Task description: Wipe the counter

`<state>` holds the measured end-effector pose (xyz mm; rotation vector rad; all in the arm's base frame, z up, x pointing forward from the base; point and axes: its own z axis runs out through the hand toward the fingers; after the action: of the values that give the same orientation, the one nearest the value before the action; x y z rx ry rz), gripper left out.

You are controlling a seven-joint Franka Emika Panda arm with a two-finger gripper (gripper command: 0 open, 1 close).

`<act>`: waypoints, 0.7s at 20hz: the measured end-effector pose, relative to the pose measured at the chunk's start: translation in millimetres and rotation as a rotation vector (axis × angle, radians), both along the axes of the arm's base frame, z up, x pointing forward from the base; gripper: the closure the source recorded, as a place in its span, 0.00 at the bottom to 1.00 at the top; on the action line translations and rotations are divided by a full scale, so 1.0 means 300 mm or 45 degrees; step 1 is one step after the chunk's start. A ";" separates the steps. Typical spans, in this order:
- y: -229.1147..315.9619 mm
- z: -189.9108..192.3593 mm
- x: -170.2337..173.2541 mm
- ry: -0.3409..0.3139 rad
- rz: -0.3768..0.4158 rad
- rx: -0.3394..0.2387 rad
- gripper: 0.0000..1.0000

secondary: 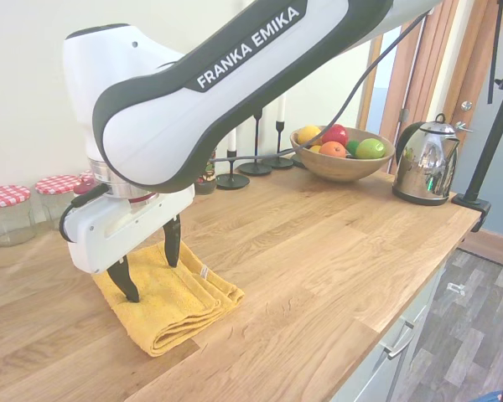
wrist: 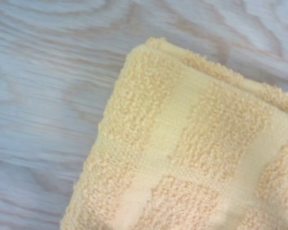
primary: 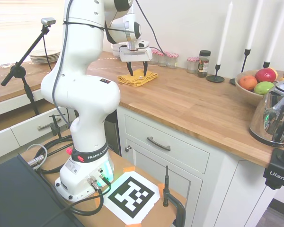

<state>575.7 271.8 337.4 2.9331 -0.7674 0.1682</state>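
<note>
No wiping is seen yet on the long brown wooden counter [secondary: 318,251].
One folded yellow terry towel [secondary: 172,306] is laid flat on it, and the white two-finger gripper [secondary: 147,261] rests its fingertips on it, jaws spread, nothing pinched; all wiping is judged left.

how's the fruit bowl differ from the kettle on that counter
The fruit bowl is low, wide, open-topped and wooden brown, holding colored fruit; the kettle is tall, shiny metal, closed with a lid and handle. The bowl sits nearer the candlesticks; the kettle stands closer to the counter end. Both rest upright on the counter, far from the yellow towel.
</note>
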 end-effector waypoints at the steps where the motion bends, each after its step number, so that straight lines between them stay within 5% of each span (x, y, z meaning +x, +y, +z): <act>1: -0.002 0.000 0.001 0.000 -0.004 0.001 1.00; 14: -0.130 -0.010 0.057 0.011 -0.100 0.049 1.00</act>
<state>592.6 232.9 334.5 2.9314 -0.8924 0.1355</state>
